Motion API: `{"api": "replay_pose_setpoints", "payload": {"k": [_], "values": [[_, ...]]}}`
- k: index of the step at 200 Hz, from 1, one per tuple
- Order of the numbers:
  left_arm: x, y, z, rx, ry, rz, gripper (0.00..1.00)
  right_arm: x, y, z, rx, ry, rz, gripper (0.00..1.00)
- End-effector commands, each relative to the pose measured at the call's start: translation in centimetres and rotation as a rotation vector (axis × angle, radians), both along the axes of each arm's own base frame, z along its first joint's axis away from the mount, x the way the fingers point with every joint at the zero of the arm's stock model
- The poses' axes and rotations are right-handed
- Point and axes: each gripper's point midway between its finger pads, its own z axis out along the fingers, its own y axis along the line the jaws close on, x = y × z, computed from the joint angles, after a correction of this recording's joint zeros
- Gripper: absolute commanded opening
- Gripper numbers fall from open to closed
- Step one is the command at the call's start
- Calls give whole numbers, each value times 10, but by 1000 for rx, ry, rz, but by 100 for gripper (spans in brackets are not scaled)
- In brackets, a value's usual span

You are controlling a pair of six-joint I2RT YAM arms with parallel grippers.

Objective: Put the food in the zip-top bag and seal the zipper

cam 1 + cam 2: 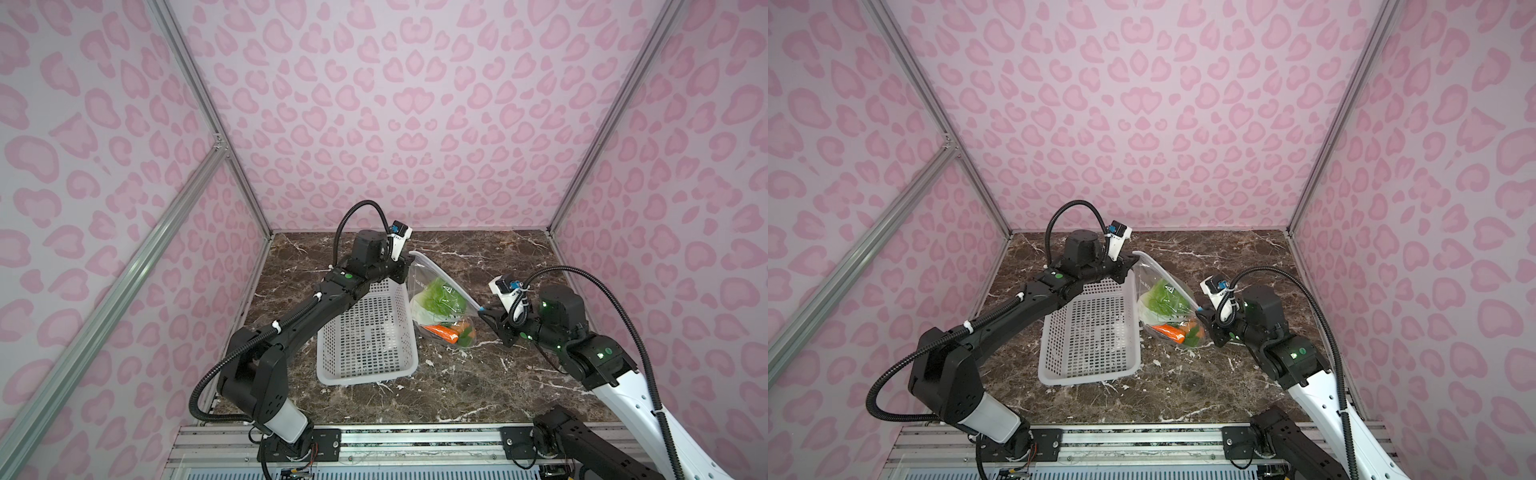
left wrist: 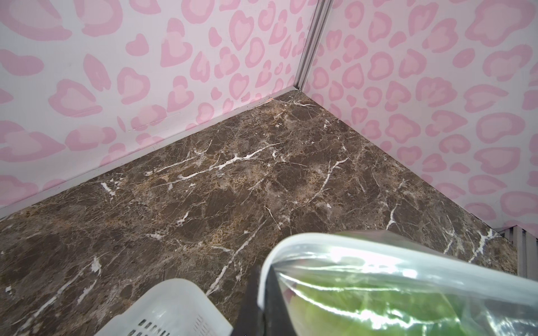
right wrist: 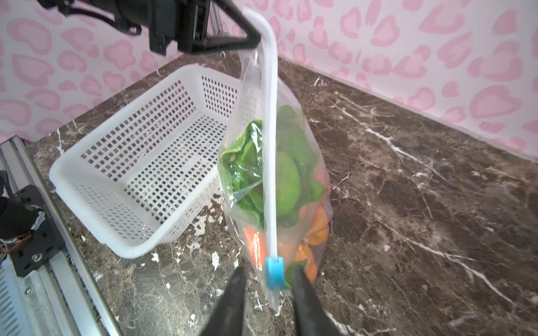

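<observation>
My left pincer [image 3: 253,40] is clamped on the far top corner of the zip-top bag [image 1: 432,291], holding it up beside the white basket [image 3: 128,253]. The bag's lower end seems to rest on the bench [image 3: 407,203]. The food is inside: the lettuce [image 3: 288,180] is high up, and the carrot [image 1: 440,331] and orange rounds are at the bottom.

My right pincer [image 1: 485,313] stands moderately open and holds nothing. The blue slider [image 3: 274,272] sits between its 2 fingers, at the near end of the zipper [image 3: 272,116].

I see 3 risks:

- **Slider catch:** the fingers flank the slider closely, so pulling back off-line could hook it and drag the seal open again.
- **Incomplete seal:** a short piece of strip shows beyond the slider, and I cannot tell whether the track is shut to its very end. If it isn't, a small round could work out through the gap.
- **Single grip:** only 1 pinch on slick plastic holds the loaded bag up. If that corner slips, or I let go abruptly, the bag may flop against the basket or roll on the bench and strain the zipper.
</observation>
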Motion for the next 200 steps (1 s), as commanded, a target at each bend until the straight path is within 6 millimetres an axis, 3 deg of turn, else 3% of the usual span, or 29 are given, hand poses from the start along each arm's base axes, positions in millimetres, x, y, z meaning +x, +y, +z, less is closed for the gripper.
{"api": "replay_pose_setpoints", "payload": {"k": [1, 16, 35, 87, 114, 133, 188, 200], "values": [[-7, -9, 18, -67, -37, -58, 4, 7, 2, 28, 62, -50, -24, 76], [-11, -11, 18, -71, -34, -73, 4, 16, 3, 44, 75, -82, -46, 80], [-16, -14, 21, -75, -36, -87, 3, 31, 8, 47, 69, -95, -52, 80], [-24, -18, 24, -80, -32, -105, 3, 62, 50, 29, 85, -61, 9, 80], [-27, -20, 24, -86, -22, -114, 3, 74, 68, 8, 19, -52, 5, 76], [-31, -21, 23, -93, -11, -123, 3, 88, 70, -7, -26, -33, -35, 64], [-44, -17, 30, -118, 0, -121, 3, 101, 85, -15, 15, 0, -38, 1], [-45, -14, 31, -117, 1, -112, 9, 100, 88, -13, 21, 6, -31, 0]]}}
